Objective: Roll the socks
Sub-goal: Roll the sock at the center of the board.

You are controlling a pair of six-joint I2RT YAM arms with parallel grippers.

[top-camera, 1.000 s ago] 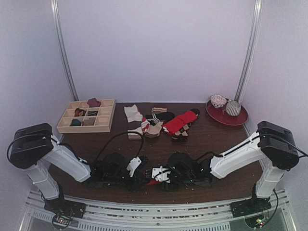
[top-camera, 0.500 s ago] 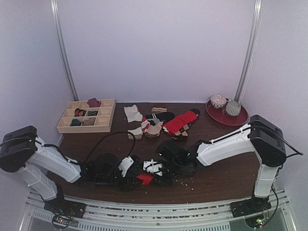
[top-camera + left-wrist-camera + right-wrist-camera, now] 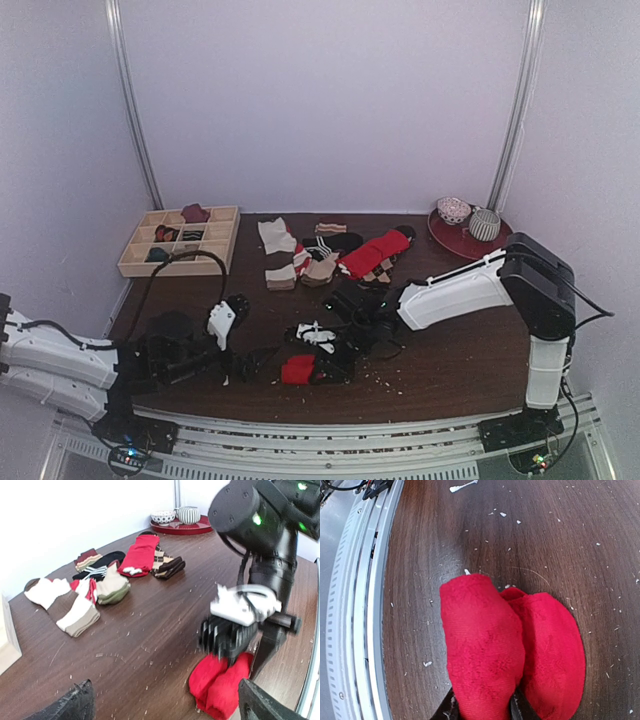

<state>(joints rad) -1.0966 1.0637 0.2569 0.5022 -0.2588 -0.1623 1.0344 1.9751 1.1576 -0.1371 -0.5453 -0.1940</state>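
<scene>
Since a second ago the left arm [image 3: 60,355] has swung off to the left and dropped low along the near edge of the bench [image 3: 450,340]. Meanwhile the right arm [image 3: 450,295] has reached out longer from the far right, so the red bundle shows more plainly between them.

Nearest, by the metal rail [image 3: 355,605], the socks [image 3: 297,370] lie on the bench as a short, thick roll, close to the front edge and a little left of centre. Only red fabric shows; from the right wrist the roll reads as two rounded lobes side by side. The right gripper [image 3: 483,711] comes down on it from above and pinches the lobe nearer the rail, one finger on each flank. The left gripper [image 3: 170,702] sits left of the roll, apart from it, its fingers spread wide with nothing between them; it faces the roll and the right gripper. Pale crumbs [image 3: 501,514] speckle the dark wood around them.

Farther back, mid-bench, loose socks [image 3: 320,262] lie scattered: a white-and-tan sock [image 3: 75,615], a striped sock [image 3: 97,571], and a flat red sock [image 3: 141,552] against a checked sock [image 3: 165,564]. At the far left stands a wooden tray [image 3: 170,268] of small compartments, several holding dark or red bundles. At the far right a red plate [image 3: 465,248] carries a patterned bowl [image 3: 453,209] and a striped cup [image 3: 485,224], close together.
</scene>
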